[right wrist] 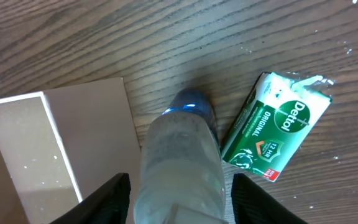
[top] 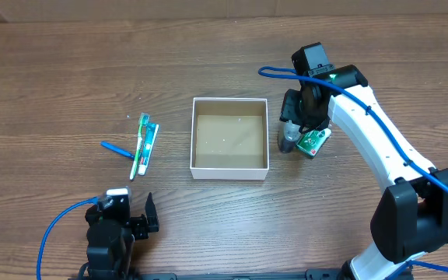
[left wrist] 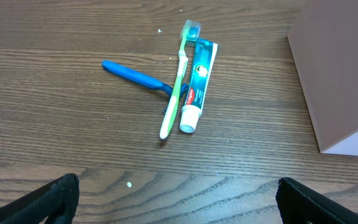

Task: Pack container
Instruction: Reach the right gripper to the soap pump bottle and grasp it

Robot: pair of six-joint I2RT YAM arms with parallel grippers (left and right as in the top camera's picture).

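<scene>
The container (top: 192,132), a square white box with a brown inside, stands empty at mid-table; its wall shows in the right wrist view (right wrist: 104,143) and the left wrist view (left wrist: 340,74). My right gripper (top: 298,128) is just right of the container, open, its jaws (right wrist: 180,199) on either side of a dark blue bottle with a clear cap (right wrist: 182,155), with small gaps at both sides. A green Dettol soap pack (right wrist: 278,127) lies right of the bottle, also seen overhead (top: 311,142). My left gripper (top: 127,211) is open and empty (left wrist: 179,208) near the front edge.
Left of the container lie a green toothbrush (left wrist: 176,87), a toothpaste tube (left wrist: 197,81) beside it and a blue razor (left wrist: 135,76) under the brush; they also show overhead (top: 142,144). Blue cables run along both arms.
</scene>
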